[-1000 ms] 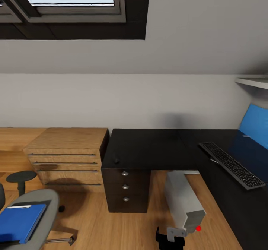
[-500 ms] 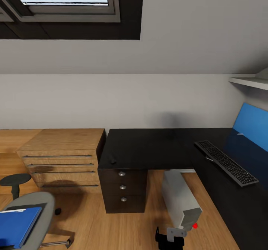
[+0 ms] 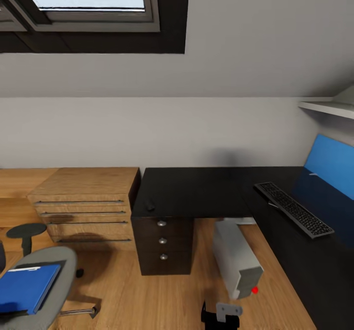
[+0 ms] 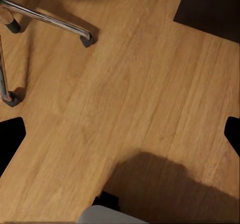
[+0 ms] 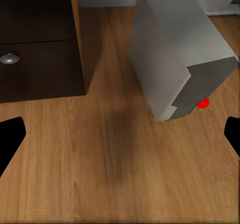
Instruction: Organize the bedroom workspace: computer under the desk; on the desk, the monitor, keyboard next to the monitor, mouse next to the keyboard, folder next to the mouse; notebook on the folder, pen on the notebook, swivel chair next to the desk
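Note:
The black-topped desk (image 3: 196, 190) stands against the wall, with the keyboard (image 3: 293, 215) on its right wing and the small mouse (image 3: 149, 205) at its front left edge. The grey computer (image 3: 236, 257) (image 5: 175, 58) stands on the floor under the desk. At lower left the blue folder (image 3: 24, 288) lies on the swivel chair's seat (image 3: 61, 263); a dark flat edge shows beyond it. Notebook and pen are out of view. My right gripper (image 5: 120, 139) hangs open above the floor in front of the computer. My left gripper (image 4: 120, 139) is open over bare floor near the chair's base (image 4: 47, 19).
A light-wood dresser (image 3: 83, 199) adjoins the desk's left side. Dark drawers (image 3: 162, 241) (image 5: 35, 38) sit under the desk's left end. The monitor's blue screen and a white shelf (image 3: 327, 107) are at right. Wood floor (image 3: 128, 290) lies between chair and desk.
The whole head view has shifted a little, so the camera moved. The desk, keyboard, mouse, computer, chair and folder keep their places relative to each other.

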